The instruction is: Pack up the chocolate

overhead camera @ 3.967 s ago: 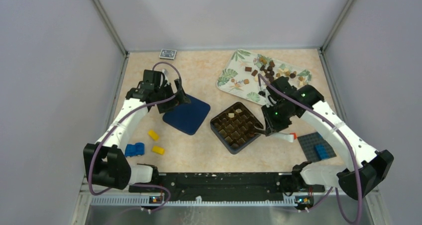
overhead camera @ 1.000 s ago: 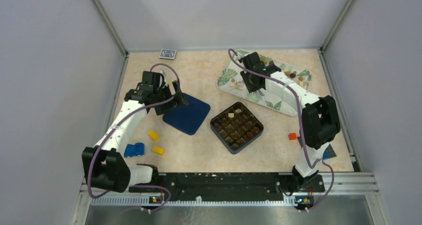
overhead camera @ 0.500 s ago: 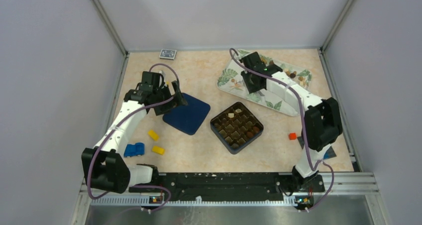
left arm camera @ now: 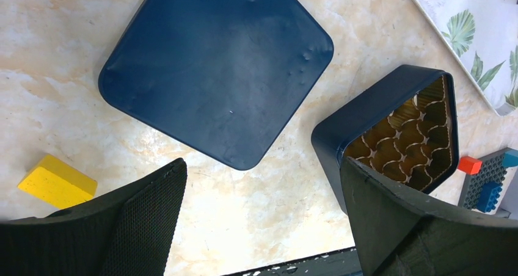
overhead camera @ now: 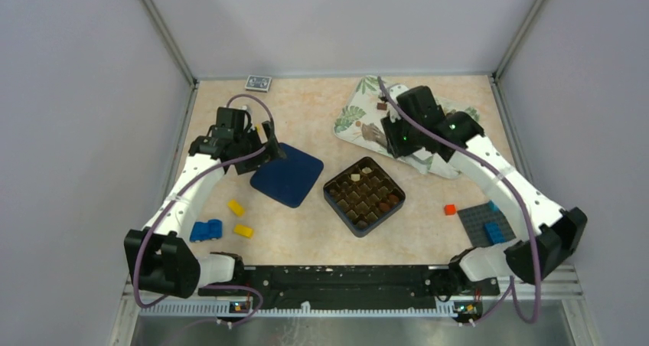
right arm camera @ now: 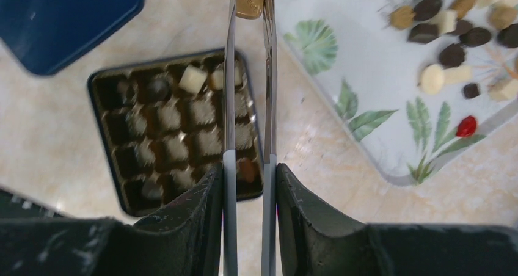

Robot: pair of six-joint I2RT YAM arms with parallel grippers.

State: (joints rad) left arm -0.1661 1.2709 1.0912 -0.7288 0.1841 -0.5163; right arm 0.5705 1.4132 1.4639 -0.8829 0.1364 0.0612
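Note:
My right gripper (right arm camera: 249,172) (overhead camera: 399,135) is shut on metal tweezers (right arm camera: 230,93), and their tips pinch a light brown chocolate (right arm camera: 250,0). That piece hangs near the left edge of the leaf-patterned tray (right arm camera: 366,141) (overhead camera: 353,118). Several dark, brown and cream chocolates (right arm camera: 452,25) lie loose on the tray. Below the tweezers sits the dark blue box (right arm camera: 177,129) (overhead camera: 364,195), with a few pieces in its cells. My left gripper (left arm camera: 262,178) (overhead camera: 269,143) hangs open and empty over the bare table beside the blue lid (left arm camera: 214,68) (overhead camera: 287,175).
Two yellow bricks (overhead camera: 236,207) (overhead camera: 243,230) and a blue toy truck lie at the near left. A red brick (overhead camera: 450,209) and a grey baseplate (overhead camera: 486,222) lie at the near right. A card deck (overhead camera: 259,83) sits at the back wall.
My right arm has drawn back from the tray's far part toward the box, carrying the tweezers and the chocolate. The left arm has stayed still and open.

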